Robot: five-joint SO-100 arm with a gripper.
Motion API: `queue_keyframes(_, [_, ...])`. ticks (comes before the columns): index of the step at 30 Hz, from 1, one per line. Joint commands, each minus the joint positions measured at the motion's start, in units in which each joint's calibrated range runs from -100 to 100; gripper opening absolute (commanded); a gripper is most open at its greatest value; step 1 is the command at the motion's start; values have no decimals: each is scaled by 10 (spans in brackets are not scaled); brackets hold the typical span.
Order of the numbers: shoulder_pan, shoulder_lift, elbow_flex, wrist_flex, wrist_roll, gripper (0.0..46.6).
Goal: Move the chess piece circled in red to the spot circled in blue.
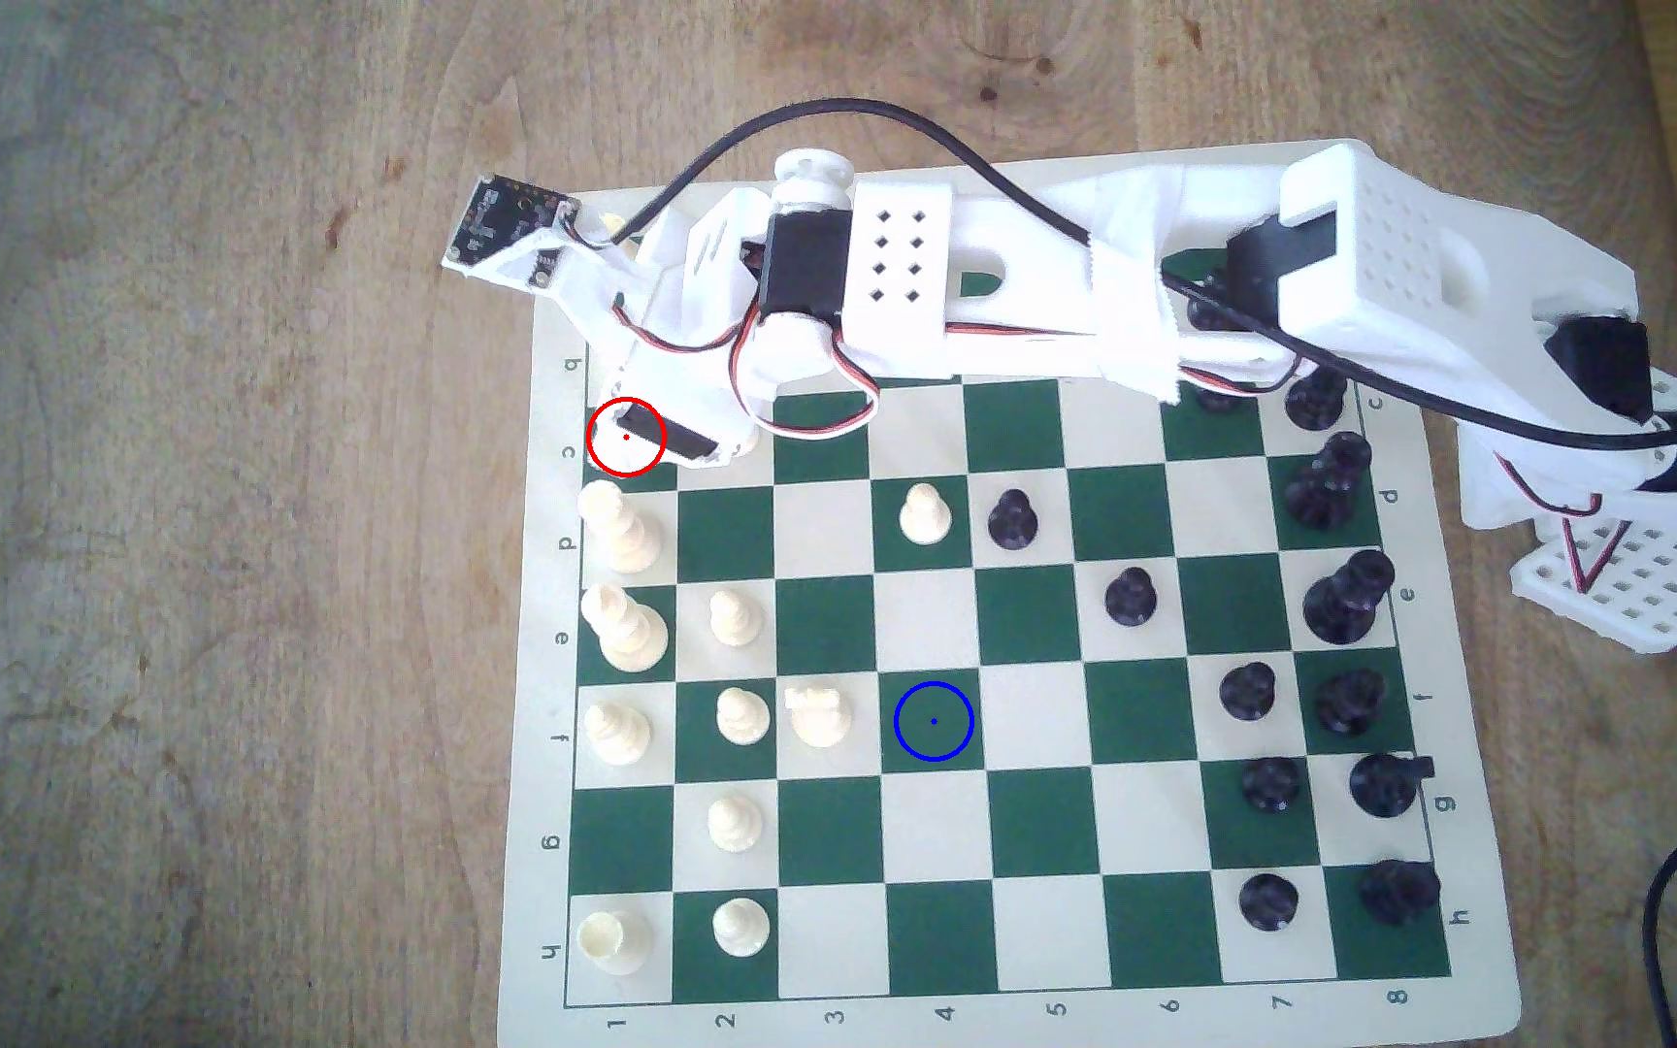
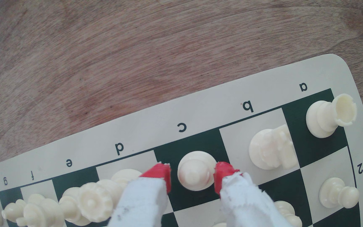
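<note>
My gripper [image 2: 192, 174] straddles the bishop [image 2: 194, 172] on green c1, jaws apart, red tips either side, not clamped.
Green-cream roll-up board [image 1: 925, 625] on bare wooden table [image 1: 209, 504]; blue-ringed spot [image 1: 933, 721] lies well apart on f4, beside the knight [image 1: 817, 713].

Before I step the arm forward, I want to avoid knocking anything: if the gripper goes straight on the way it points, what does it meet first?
The gripper would likely meet the cream bishop first; it stands between the open red fingertips. Depth is unclear, so the tips may reach the dark green square beneath it.
</note>
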Motion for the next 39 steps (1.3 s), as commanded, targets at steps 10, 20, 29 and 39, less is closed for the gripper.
queue_keyframes(10, [2, -29, -63, -12, 0, 47])
queue_keyframes(20, [3, -174, -20, -10, -8, 49])
queue_keyframes(29, [-19, -466, 347, -89, -8, 52])
queue_keyframes(39, [-121, -610, 631, -147, -8, 52])
